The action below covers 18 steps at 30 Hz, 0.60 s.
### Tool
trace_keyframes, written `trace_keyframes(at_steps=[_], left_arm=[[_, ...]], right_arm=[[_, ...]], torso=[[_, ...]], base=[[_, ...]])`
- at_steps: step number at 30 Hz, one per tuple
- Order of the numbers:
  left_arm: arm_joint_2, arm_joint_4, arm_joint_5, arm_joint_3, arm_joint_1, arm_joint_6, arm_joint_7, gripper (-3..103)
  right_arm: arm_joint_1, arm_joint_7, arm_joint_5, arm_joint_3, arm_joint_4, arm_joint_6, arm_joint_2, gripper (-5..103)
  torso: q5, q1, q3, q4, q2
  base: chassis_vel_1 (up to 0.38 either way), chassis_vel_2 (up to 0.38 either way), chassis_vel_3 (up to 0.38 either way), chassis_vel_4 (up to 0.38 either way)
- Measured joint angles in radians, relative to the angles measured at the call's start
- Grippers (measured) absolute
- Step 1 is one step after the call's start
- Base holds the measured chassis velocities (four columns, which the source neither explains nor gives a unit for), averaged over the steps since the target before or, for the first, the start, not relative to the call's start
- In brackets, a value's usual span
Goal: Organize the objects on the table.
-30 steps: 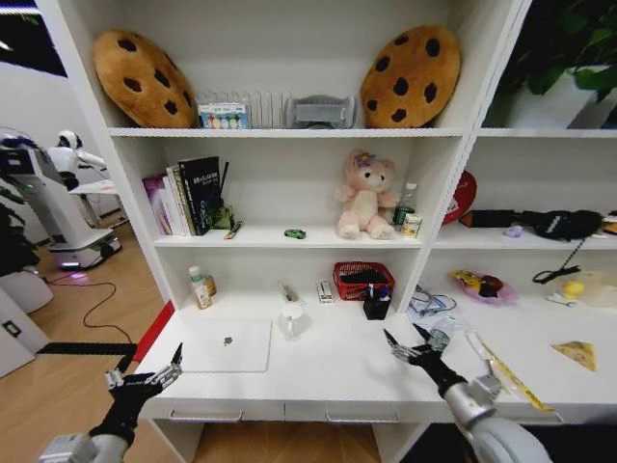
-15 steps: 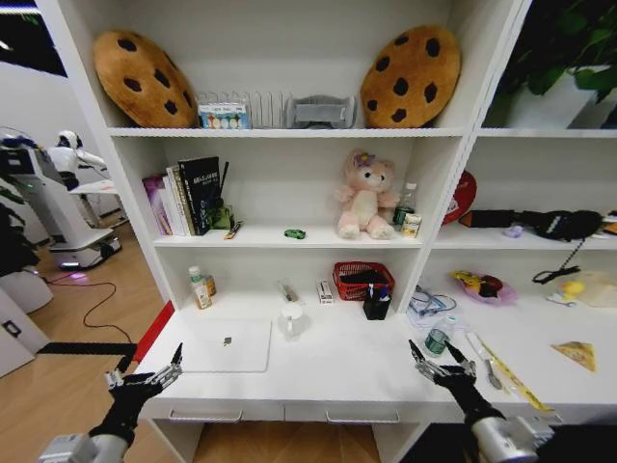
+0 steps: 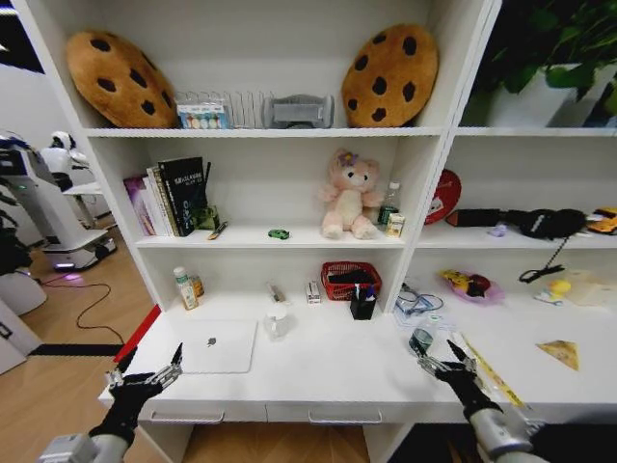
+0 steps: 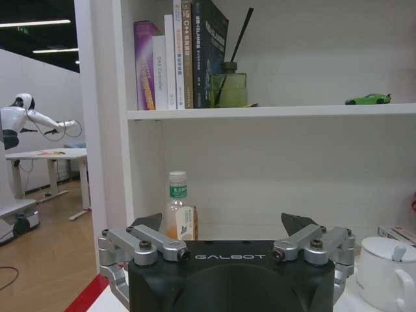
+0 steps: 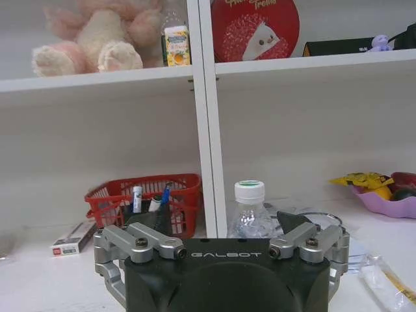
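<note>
**Head view: both grippers held open at the desk's front edge**

Nothing is gripped by the spread left gripper [image 3: 147,372] or right gripper [image 3: 445,363]. Just beyond the left one lies the laptop [image 3: 218,345]; past the right, a small bottle [image 3: 420,340]; farther back, the pen cup [image 3: 362,305].
</note>
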State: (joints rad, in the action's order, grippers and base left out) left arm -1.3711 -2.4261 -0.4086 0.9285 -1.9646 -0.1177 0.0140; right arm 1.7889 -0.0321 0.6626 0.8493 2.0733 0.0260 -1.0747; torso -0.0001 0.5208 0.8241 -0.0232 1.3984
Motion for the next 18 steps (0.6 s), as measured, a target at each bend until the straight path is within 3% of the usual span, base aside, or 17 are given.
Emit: trace_keyframes(at_steps=[3,14,17,18], left_arm=[[0.000,0.000,0.000,0.000,0.000,0.000,0.000,100],[0.000,0.000,0.000,0.000,0.000,0.000,0.000,100],[0.000,0.000,0.000,0.000,0.000,0.000,0.000,100],[0.000,0.000,0.000,0.000,0.000,0.000,0.000,100]], right_arm=[[-0.089,-0.029,0.009,-0.008,-0.075,-0.080,0.051,100],[-0.286,-0.094,0.051,-0.112,-0.188,-0.193,0.129,101],[-0.318,-0.097,0.056,-0.136,-0.208,-0.212,0.135,86],[-0.318,-0.097,0.056,-0.136,-0.208,-0.212,0.135,86]], torso=[[0.0001,0.000,0.000,0.0001,0.000],[0.0003,0.000,0.000,0.0002,0.000],[0.0002,0.000,0.000,0.0003,0.000],[0.0002,0.000,0.000,0.0003,0.000]], base=[[0.000,0.000,0.000,0.000],[0.000,0.000,0.000,0.000],[0.000,0.000,0.000,0.000],[0.000,0.000,0.000,0.000]])
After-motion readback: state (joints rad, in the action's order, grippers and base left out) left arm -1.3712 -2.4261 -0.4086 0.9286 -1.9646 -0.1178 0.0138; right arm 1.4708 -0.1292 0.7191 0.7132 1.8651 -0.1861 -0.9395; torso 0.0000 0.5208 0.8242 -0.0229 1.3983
